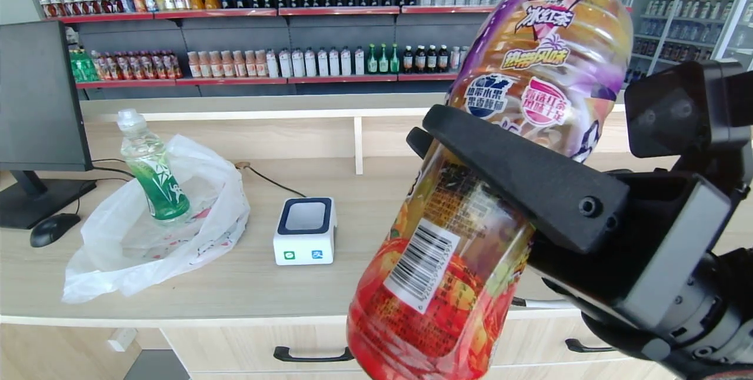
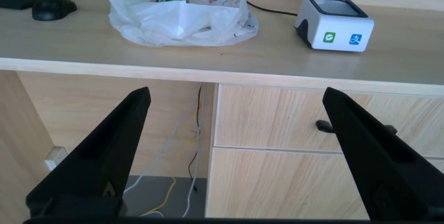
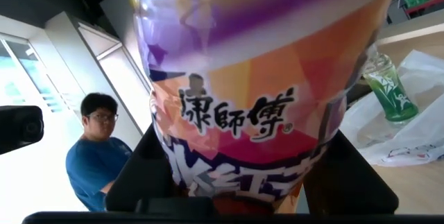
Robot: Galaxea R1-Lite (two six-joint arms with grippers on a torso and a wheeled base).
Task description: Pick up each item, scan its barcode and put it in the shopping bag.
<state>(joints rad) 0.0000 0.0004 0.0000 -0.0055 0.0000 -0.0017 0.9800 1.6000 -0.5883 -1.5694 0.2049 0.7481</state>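
1. The iced tea bottle (image 1: 470, 221) looms tilted close to the head camera, to the right of the scanner (image 1: 305, 230). Its cap and base are cut off.
2. The right gripper (image 1: 432, 133) clamps its middle.
3. The left gripper (image 2: 236, 96) hangs below the counter (image 2: 229, 64), jaws wide apart and empty.
4. A green bottle (image 1: 154, 174) stands in the shopping bag (image 1: 194, 239).

I see large clear plastic bottle (image 1: 447, 262), orange-red drink inside, purple-orange label, clamped in right gripper (image 3: 250, 182). Held up off wooden counter (image 1: 265, 286), tilted, cap end up and away, barcode facing head camera. Small clear bottle (image 1: 154, 174), green label, white cap, stands nearly upright inside white plastic shopping bag (image 1: 194, 233). Bag slumped open on counter. White square barcode scanner (image 1: 305, 230) sits near bag, dark-rimmed window up.
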